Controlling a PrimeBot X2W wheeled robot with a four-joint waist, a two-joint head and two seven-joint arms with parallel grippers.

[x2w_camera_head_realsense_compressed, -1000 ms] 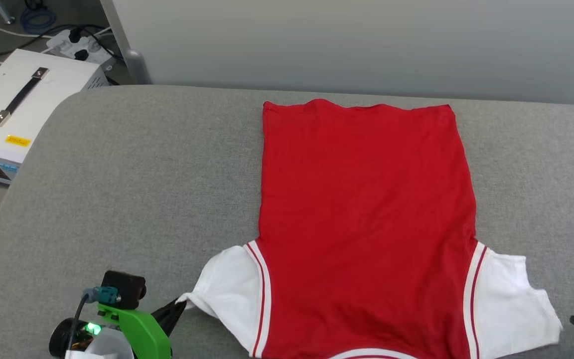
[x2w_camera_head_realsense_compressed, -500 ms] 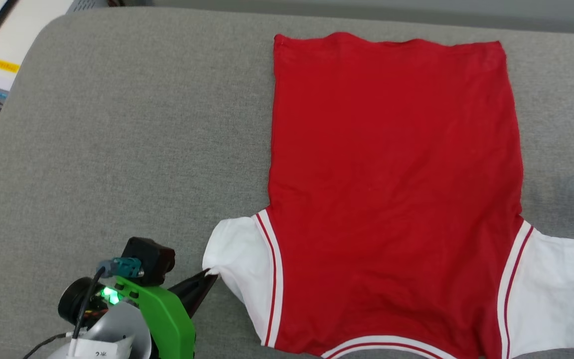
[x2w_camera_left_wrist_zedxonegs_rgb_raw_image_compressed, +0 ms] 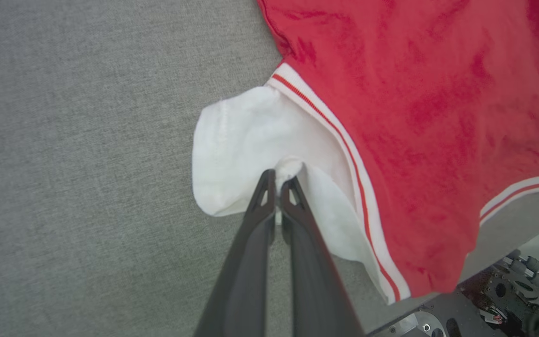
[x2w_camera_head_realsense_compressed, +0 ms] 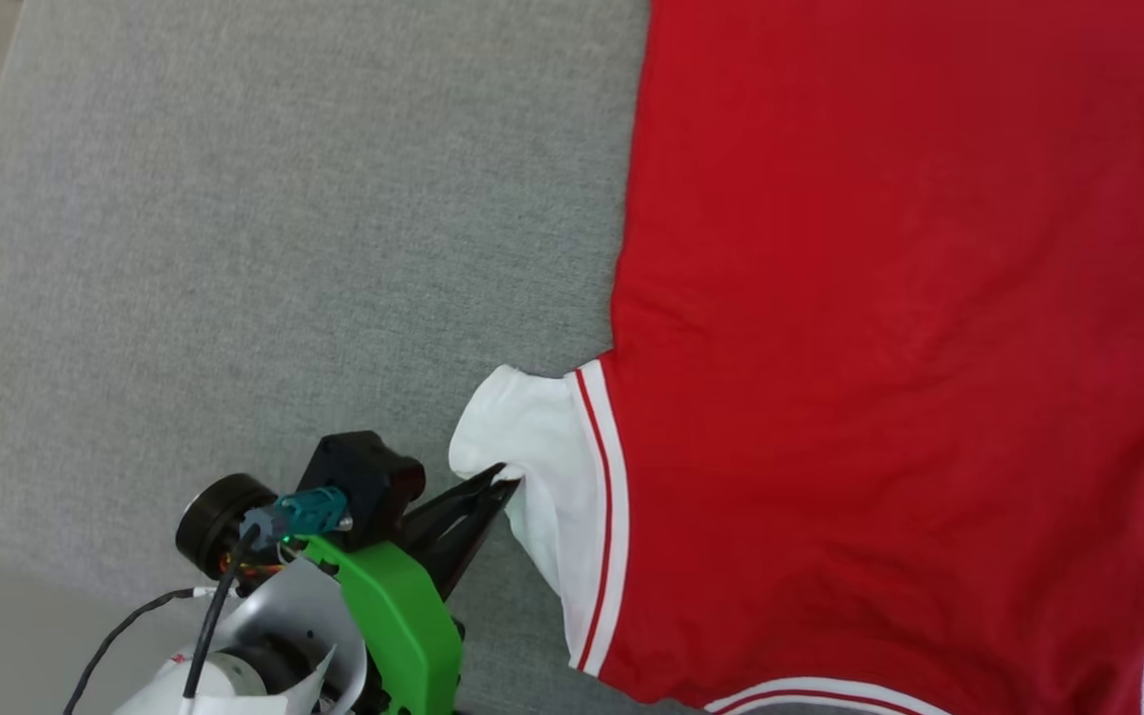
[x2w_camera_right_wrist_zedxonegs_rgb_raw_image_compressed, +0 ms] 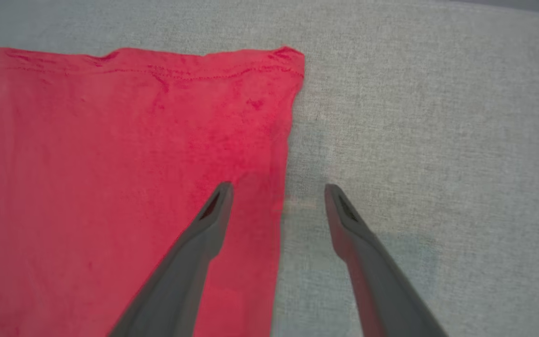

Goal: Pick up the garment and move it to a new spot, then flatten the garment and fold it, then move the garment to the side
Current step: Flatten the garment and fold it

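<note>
**Jersey spread flat, hem far, one sleeve pinched**

The garment is laid plain red side up on the grey cloth surface, to the right. Its long axis is set near to far, with the striped neckline trim nearest the robot and the straight hem at the far end (seen from the right wrist). Its white left sleeve, edged in red-white stripe, is pinched in the closed jaws of the left gripper. The right gripper is spread wide and empty, one finger over the red cloth, the other over grey.
</note>
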